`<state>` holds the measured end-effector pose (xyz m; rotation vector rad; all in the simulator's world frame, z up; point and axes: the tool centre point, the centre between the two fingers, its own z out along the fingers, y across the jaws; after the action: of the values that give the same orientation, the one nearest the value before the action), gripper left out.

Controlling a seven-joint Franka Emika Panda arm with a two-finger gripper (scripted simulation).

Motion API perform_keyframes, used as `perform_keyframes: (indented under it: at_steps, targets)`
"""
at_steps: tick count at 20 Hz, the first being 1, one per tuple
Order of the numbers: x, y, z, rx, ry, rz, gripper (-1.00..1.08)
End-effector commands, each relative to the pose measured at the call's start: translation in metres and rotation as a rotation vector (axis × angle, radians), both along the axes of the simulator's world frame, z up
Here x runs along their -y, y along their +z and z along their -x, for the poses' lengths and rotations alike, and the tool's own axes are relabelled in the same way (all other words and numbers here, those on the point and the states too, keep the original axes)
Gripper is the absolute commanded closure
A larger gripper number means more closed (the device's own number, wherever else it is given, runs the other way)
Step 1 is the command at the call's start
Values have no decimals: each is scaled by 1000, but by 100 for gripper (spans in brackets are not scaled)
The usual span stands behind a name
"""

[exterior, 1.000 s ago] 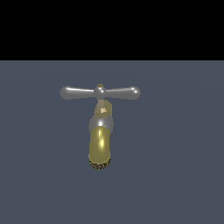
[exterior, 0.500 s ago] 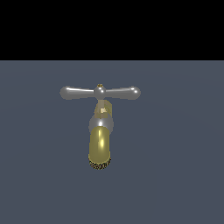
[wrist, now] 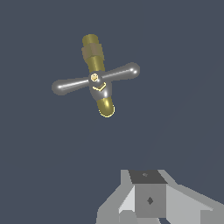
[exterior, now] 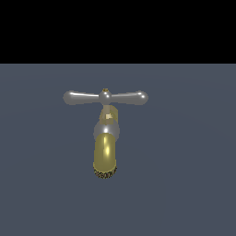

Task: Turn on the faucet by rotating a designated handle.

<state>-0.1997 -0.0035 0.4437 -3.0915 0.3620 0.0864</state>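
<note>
flat slate-grey ground (exterior: 184, 184) | faucet (exterior: 105, 154) — gold spout, silver handle (exterior: 105, 97) level | tool (wrist: 148, 199) — state unclear

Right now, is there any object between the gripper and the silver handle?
Nothing visible. In the wrist view only bare grey surface lies between the gripper and the handle of the faucet.
</note>
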Motion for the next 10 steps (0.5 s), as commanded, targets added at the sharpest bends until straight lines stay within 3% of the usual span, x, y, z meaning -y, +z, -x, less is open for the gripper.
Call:
perform_keyframes:
  at_steps: [1, 10]
  targets:
    - [-5, -7, -12, -1, -53, -6, 108]
    - [-25, -35, -52, -11, -249, -20, 108]
